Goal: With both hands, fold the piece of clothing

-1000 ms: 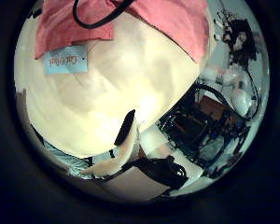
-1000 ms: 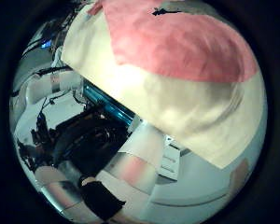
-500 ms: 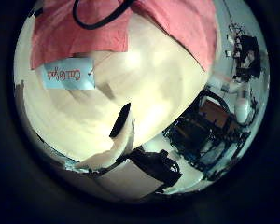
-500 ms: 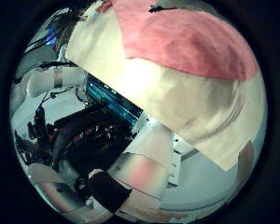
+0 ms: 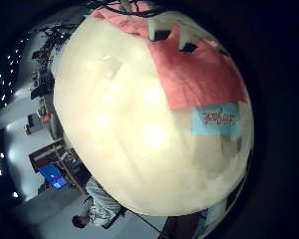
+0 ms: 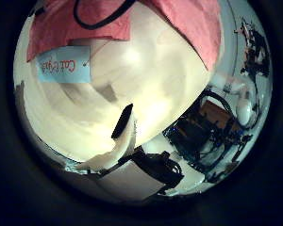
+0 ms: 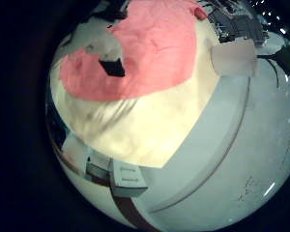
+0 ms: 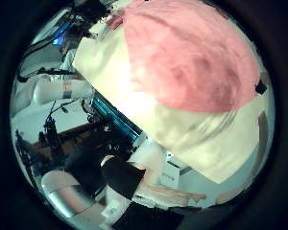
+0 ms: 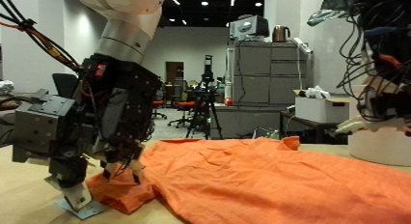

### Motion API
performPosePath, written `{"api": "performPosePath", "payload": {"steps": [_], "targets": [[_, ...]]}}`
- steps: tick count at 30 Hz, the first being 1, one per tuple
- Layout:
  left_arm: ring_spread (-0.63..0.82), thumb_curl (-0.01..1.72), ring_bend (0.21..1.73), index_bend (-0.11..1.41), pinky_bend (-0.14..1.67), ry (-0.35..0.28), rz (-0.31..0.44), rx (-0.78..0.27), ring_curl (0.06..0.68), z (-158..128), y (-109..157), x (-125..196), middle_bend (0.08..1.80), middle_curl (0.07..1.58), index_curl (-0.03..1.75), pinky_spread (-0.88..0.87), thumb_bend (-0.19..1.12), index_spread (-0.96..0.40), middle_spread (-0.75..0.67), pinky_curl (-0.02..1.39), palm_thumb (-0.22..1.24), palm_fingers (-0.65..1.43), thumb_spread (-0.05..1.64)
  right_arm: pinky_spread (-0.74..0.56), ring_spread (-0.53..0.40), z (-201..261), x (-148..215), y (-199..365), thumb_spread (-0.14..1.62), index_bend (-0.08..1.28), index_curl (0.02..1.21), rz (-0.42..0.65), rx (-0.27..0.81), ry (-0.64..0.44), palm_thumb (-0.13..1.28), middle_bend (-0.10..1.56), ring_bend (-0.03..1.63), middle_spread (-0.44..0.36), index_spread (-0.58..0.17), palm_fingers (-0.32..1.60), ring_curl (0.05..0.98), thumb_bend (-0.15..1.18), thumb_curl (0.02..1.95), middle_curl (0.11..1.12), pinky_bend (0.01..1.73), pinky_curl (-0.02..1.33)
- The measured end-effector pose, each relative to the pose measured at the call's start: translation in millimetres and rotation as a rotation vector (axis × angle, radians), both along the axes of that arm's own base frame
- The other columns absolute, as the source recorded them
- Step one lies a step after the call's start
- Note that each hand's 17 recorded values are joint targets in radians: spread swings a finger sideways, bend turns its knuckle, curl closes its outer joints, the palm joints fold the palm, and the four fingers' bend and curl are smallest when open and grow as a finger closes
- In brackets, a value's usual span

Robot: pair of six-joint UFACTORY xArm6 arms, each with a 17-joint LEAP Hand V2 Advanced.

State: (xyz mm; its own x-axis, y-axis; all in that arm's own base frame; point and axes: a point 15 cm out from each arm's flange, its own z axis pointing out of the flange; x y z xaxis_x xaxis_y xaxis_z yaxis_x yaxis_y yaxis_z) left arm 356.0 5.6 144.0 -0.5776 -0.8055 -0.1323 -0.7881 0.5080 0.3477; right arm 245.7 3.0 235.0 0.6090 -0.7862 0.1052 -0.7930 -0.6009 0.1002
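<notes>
One orange garment (image 9: 257,176), one wooden table (image 9: 26,200), one blue label (image 6: 62,66), two hands (image 9: 84,127)

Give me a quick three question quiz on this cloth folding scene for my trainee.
1. True or false: the orange cloth is already folded into a neat stack.
2. The left hand is at the cloth's: A) edge, B) middle, C) nowhere near it.
3. Fill in: the small label lies on the ___, beside the cloth.
Key: 1 false, it lies spread out; 2 A; 3 table.
</notes>
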Motion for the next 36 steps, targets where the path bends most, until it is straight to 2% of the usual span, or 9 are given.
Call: {"api": "performPosePath", "payload": {"steps": [7, 15, 22, 24, 26, 29, 32, 36], "targets": [[0.31, 0.30, 0.47, 0.16, 0.34, -0.007, 0.009, 0.004, 0.222, -1.2, -3.2, 0.8, 0.19, 0.33, 0.31, 0.35, -0.03, -0.04, 0.07, 0.31, 0.36, 0.09, 1.01, 0.24, 0.005, 13.4, 20.9, 3.9, 1.03, 0.17, 0.28, -0.008, 0.014, -0.018, -0.01, 0.16, 0.29, -0.055, -0.500, 0.50, 0.246, -0.03, 0.21, 0.19, 1.68, 0.46], [0.30, 0.30, 0.47, 0.17, 0.33, 0.007, 0.047, 0.012, 0.221, -18.1, 7.3, 10.5, 0.20, 0.34, 0.32, 0.35, -0.02, -0.04, 0.04, 0.31, 0.38, 0.12, 1.00, 0.25, 0.038, 15.5, 33.3, 7.4, 1.03, 0.17, 0.28, -0.001, 0.012, 0.001, -0.01, 0.16, 0.24, -0.055, -0.501, 0.48, 0.241, -0.03, 0.22, 0.19, 1.70, 0.44], [0.22, 0.32, 0.43, 0.19, 0.26, -0.020, 0.069, 0.025, 0.208, -27.9, 7.3, 26.0, 0.25, 0.36, 0.35, 0.28, -0.02, -0.09, -0.03, 0.29, 0.46, 0.24, 0.99, 0.26, 0.067, 21.3, 38.4, 9.6, 1.03, 0.17, 0.28, 0.011, 0.015, -0.016, -0.01, 0.16, 0.21, -0.056, -0.491, 0.48, 0.241, -0.03, 0.23, 0.20, 1.71, 0.42], [0.16, 0.32, 0.42, 0.21, 0.22, -0.028, 0.072, 0.033, 0.205, -29.6, 7.3, 30.7, 0.31, 0.39, 0.36, 0.25, -0.02, -0.10, -0.08, 0.28, 0.47, 0.32, 0.98, 0.26, 0.070, 21.9, 38.7, 10.0, 1.03, 0.17, 0.28, 0.015, 0.015, -0.017, -0.01, 0.16, 0.21, -0.056, -0.490, 0.48, 0.243, -0.03, 0.23, 0.20, 1.71, 0.42], [0.06, 0.32, 0.43, 0.22, 0.19, -0.036, 0.078, 0.034, 0.198, -29.6, 6.4, 34.7, 0.45, 0.42, 0.38, 0.16, -0.02, -0.13, -0.15, 0.26, 0.49, 0.51, 0.98, 0.26, 0.072, 22.0, 38.8, 9.7, 1.03, 0.17, 0.28, 0.016, 0.015, -0.017, -0.01, 0.16, 0.20, -0.060, -0.490, 0.49, 0.245, -0.03, 0.23, 0.20, 1.71, 0.41], [-0.20, 0.32, 0.56, 0.19, 0.30, -0.039, 0.082, 0.032, 0.210, -28.3, 5.5, 36.4, 0.64, 0.48, 0.39, -0.12, -0.02, -0.20, -0.27, 0.26, 0.51, 0.95, 0.99, 0.26, 0.067, 21.1, 38.4, 9.0, 1.03, 0.17, 0.28, 0.020, 0.015, -0.013, -0.01, 0.16, 0.20, -0.065, -0.489, 0.49, 0.248, -0.03, 0.23, 0.20, 1.72, 0.41], [-0.38, 0.32, 0.79, 0.20, 0.50, -0.041, 0.089, 0.033, 0.324, -24.9, 9.1, 39.3, 0.74, 0.57, 0.44, -0.37, 0.00, -0.30, -0.35, 0.34, 0.56, 1.24, 1.03, 0.26, 0.064, 21.1, 39.1, 9.3, 1.03, 0.17, 0.28, 0.025, 0.015, -0.012, -0.01, 0.16, 0.21, -0.068, -0.489, 0.49, 0.251, -0.03, 0.23, 0.20, 1.72, 0.40], [-0.47, 0.33, 0.97, 0.26, 0.71, -0.021, 0.116, 0.046, 0.416, -20.4, 21.0, 35.7, 0.82, 0.66, 0.51, -0.56, 0.01, -0.40, -0.42, 0.43, 0.64, 1.23, 1.09, 0.25, -0.032, 22.3, 39.4, 11.4, 1.03, 0.13, 0.25, 0.033, 0.016, -0.014, 0.00, 0.17, 0.35, -0.065, -0.484, 0.56, 0.289, -0.03, 0.24, 0.20, 1.68, 0.39]]}}
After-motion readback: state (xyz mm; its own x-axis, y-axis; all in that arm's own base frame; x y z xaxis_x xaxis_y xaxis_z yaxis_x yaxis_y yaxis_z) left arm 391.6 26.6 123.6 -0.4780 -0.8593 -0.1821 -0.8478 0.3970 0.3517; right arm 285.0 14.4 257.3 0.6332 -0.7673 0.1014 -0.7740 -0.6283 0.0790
